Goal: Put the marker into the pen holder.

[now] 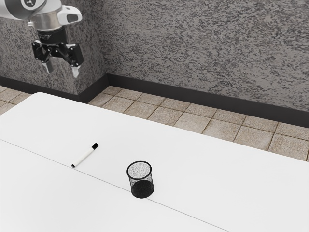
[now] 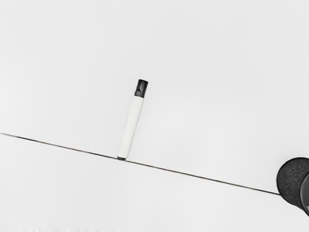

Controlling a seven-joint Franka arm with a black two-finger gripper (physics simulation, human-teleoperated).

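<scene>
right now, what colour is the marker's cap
The cap is black; it shows best in the wrist view.

White marker [image 2: 130,126], black cap [image 2: 141,88]; black mesh pen holder [image 1: 142,187].

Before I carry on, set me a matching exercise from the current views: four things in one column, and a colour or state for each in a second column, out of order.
Things
1. Marker
2. Pen holder
3. Gripper
4. Floor

Colours and states
A. Open, holding nothing
B. Brownish tiles
C. White and black, lying on its side
D. Black mesh, standing upright

Right pairs
1-C, 2-D, 3-A, 4-B
</scene>
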